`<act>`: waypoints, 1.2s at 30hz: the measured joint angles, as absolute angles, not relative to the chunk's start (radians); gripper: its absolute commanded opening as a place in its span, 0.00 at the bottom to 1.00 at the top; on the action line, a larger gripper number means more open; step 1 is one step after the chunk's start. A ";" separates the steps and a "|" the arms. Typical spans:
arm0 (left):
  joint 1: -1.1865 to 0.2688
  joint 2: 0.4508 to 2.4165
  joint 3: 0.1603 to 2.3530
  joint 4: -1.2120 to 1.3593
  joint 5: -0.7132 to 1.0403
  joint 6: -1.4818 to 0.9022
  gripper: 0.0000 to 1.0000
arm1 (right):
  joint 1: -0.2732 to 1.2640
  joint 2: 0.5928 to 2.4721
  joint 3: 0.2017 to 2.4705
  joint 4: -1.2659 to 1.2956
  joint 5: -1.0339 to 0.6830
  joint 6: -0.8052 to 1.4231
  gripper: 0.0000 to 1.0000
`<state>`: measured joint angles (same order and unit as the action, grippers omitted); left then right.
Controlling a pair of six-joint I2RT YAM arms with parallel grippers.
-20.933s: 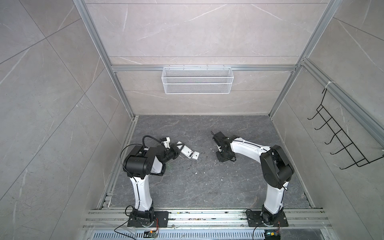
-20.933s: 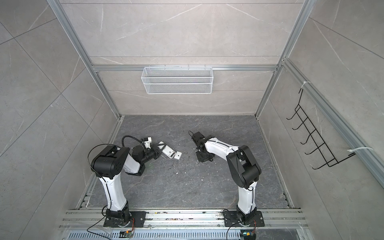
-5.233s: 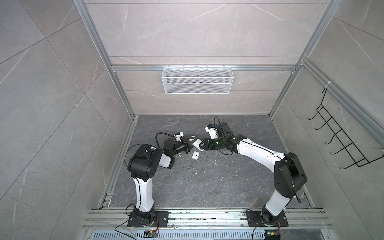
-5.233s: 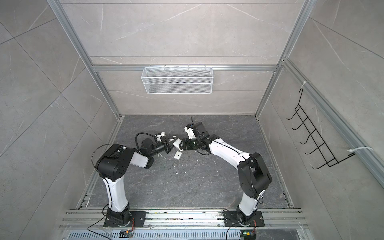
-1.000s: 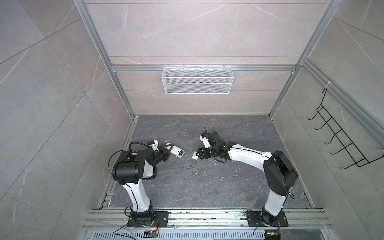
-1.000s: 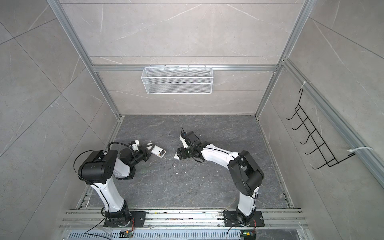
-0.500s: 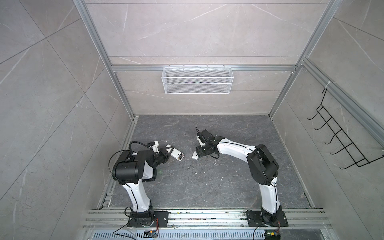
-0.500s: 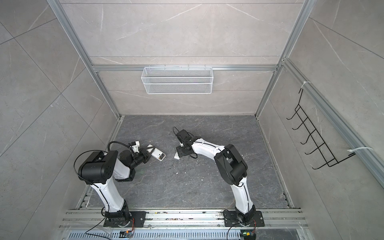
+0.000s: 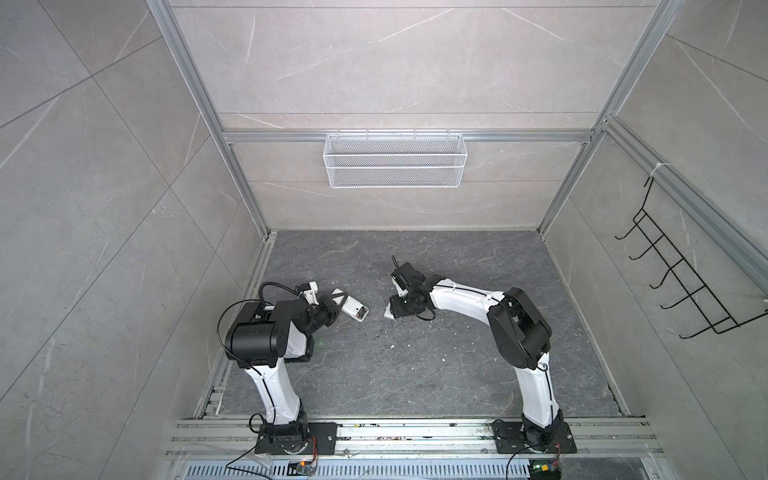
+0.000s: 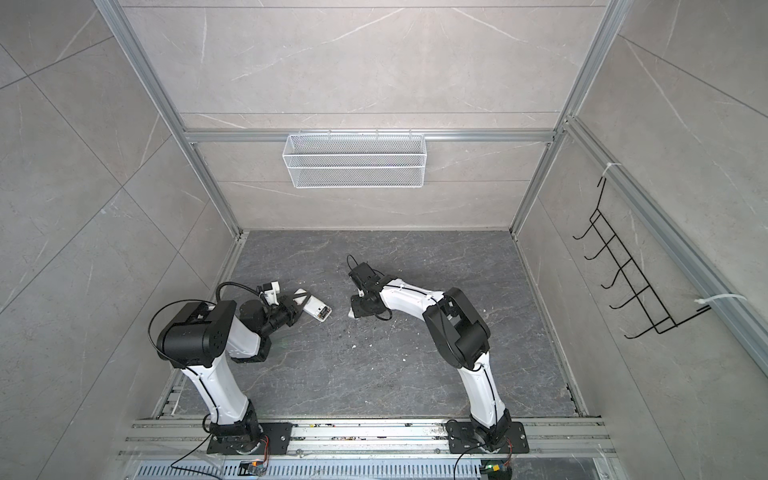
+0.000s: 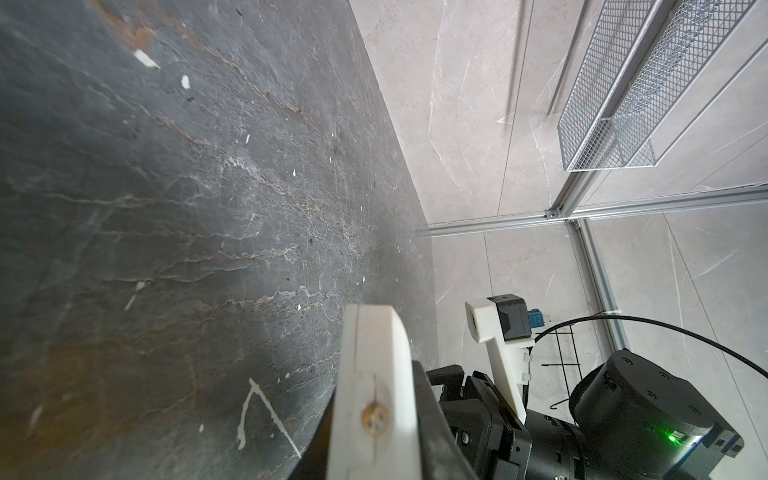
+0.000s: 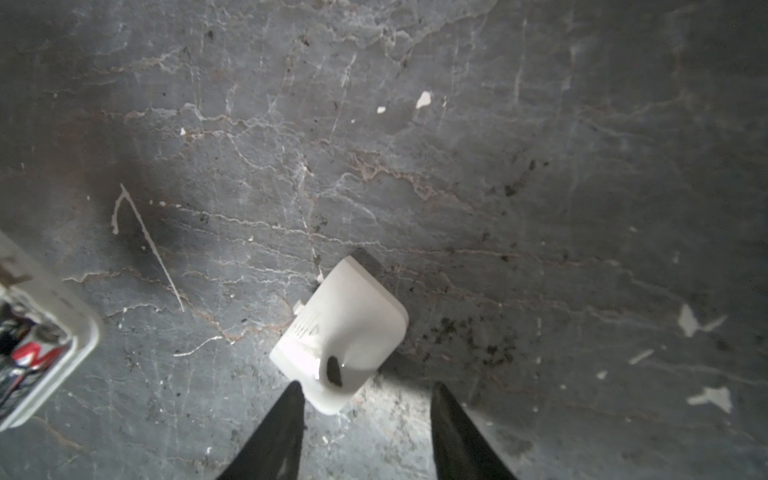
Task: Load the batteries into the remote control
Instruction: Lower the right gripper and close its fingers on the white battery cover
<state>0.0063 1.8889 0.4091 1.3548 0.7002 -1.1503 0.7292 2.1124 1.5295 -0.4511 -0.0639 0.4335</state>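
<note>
My left gripper (image 9: 333,304) is shut on the white remote control (image 9: 351,308), holding it low over the floor at the left in both top views (image 10: 314,311). In the left wrist view only the remote's thin white edge (image 11: 372,374) shows between the dark jaws. Its open compartment end faces the middle; blurred red, silver and dark shapes in it (image 12: 25,358) look like the batteries. My right gripper (image 12: 365,390) is open over the small white cover plate (image 12: 340,332) lying on the floor, whose near end sits between the fingertips (image 12: 291,399).
The dark stone floor (image 9: 415,365) carries scattered white specks and scratches. A white wire basket (image 9: 394,160) hangs on the back wall and a black hook rack (image 9: 681,286) on the right wall. Aluminium rails edge the floor.
My right gripper's jaws have widened over the cover plate and its elbow has swung leftwards. The left gripper still holds the remote, at about the same height.
</note>
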 measured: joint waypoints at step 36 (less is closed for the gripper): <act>0.004 1.901 0.414 1.355 0.717 -1.152 0.00 | 0.729 2.140 1.560 -0.445 -0.079 0.458 0.32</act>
